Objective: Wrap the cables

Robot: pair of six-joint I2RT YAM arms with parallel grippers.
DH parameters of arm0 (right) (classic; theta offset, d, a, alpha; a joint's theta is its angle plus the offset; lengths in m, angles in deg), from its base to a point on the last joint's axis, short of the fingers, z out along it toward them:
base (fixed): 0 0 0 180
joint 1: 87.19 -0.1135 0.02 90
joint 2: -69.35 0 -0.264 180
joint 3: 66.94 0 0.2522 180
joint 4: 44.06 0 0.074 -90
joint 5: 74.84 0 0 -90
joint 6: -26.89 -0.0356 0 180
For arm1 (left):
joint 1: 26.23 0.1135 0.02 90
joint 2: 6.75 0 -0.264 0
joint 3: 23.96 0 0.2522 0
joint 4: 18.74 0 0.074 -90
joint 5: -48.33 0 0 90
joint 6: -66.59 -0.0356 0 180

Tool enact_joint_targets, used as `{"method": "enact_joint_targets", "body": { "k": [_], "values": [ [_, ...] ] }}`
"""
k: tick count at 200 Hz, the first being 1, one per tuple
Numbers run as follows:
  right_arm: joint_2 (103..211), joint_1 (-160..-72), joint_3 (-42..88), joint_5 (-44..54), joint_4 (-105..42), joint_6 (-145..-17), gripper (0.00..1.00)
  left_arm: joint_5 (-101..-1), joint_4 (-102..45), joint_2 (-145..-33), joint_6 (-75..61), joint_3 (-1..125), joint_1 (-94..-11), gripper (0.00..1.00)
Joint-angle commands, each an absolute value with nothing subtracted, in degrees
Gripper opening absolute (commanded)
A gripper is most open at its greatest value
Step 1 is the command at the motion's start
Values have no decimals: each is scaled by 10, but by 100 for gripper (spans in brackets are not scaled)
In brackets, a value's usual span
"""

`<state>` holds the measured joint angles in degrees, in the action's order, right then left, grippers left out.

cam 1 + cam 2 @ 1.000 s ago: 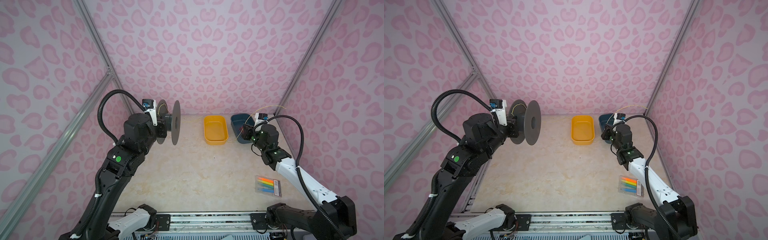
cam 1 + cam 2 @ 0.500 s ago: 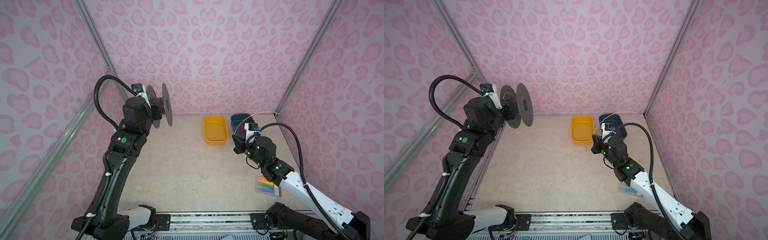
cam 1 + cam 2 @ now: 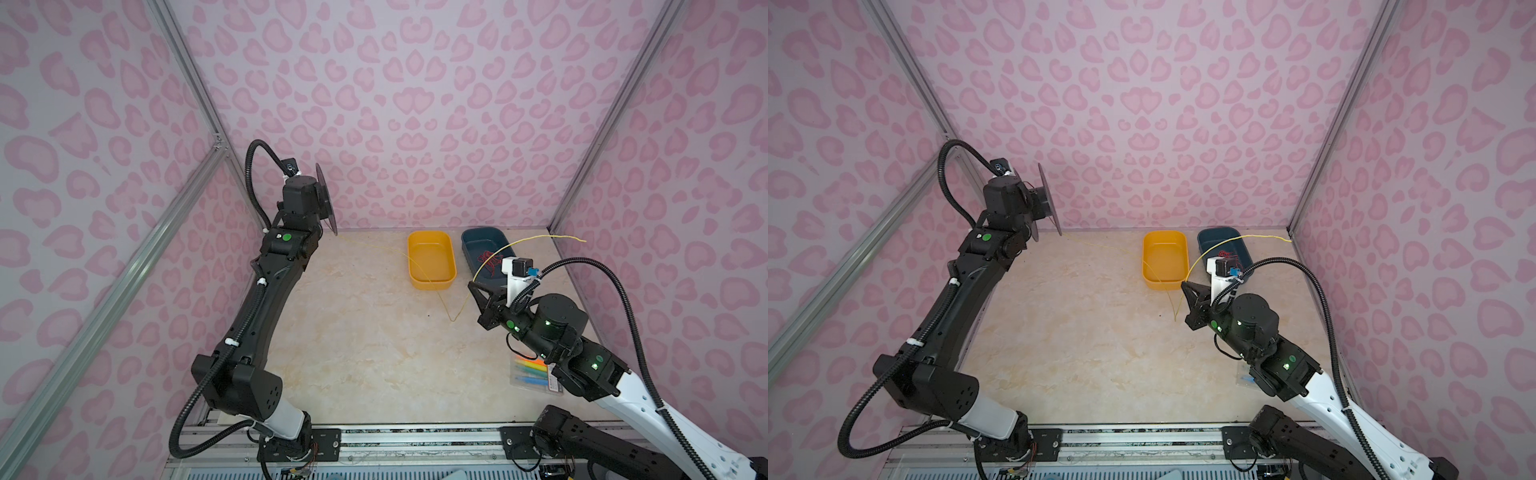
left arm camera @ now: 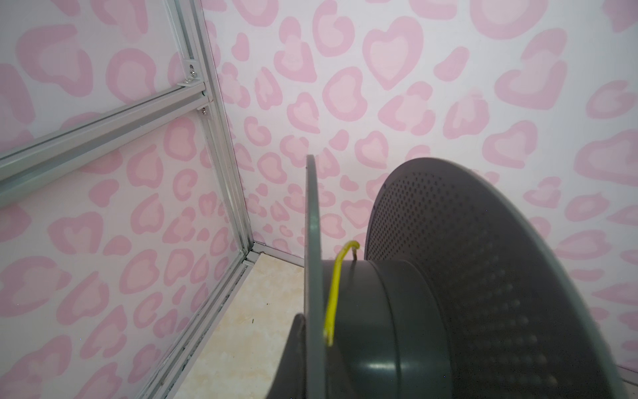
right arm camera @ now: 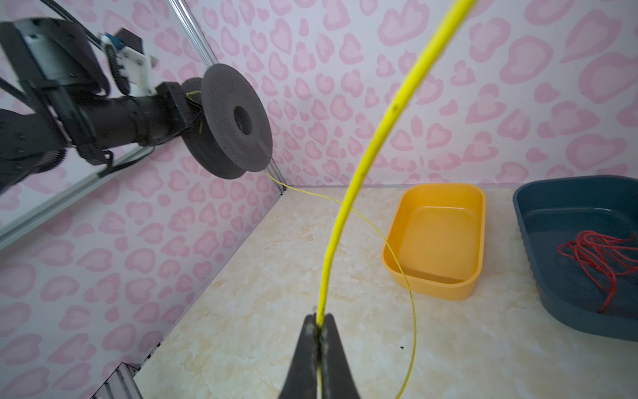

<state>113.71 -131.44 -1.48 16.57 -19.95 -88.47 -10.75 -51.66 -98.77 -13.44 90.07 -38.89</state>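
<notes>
While the right gripper (image 5: 319,328), closed tight, pinches the long thin yellow wire (image 5: 376,138) at three o'clock, it loops — slack — to the grey perforated plastic spool (image 5: 238,121) clamped by the left gripper (image 5: 176,103) at ten o'clock.

The reel (image 3: 326,199) hangs in the air at the far left corner, gripped by the left end effector (image 5: 183,103), above the worktop (image 3: 353,332). From it the wire (image 5: 359,172) slopes down rightward, passes the left tray's (image 3: 432,284) front corner, loops, and rises into the pinched right end effector (image 3: 471,284), just before the right tray (image 3: 484,232). Its free end arches back over that tray toward the right wall. Both trays stand side by side at the back, a tangle of short wires (image 3: 490,262) in the right one. A packet (image 3: 532,370) lies front right, partly under the right arm.
</notes>
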Motion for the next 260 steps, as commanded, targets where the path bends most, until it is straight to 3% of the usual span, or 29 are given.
{"method": "enact_joint_targets", "body": {
  "k": [1,76,109,177,260],
  "values": [
    [1136,-1319,-1,147,-181,-893,0,-77,-427,-1013,-148,919,-386,4],
    [1196,-1320,178,93,-172,-871,0,-16,-392,-1105,-195,908,-383,4],
    [1227,-1306,252,122,-173,-844,0,-47,-384,-1100,-183,862,-381,4],
    [1334,-1081,416,-23,-237,-937,0,-81,-364,-1069,-181,763,-382,4],
    [1456,-959,599,-76,-251,-985,0,-143,-377,-1029,-197,674,-384,4]
  ]
}}
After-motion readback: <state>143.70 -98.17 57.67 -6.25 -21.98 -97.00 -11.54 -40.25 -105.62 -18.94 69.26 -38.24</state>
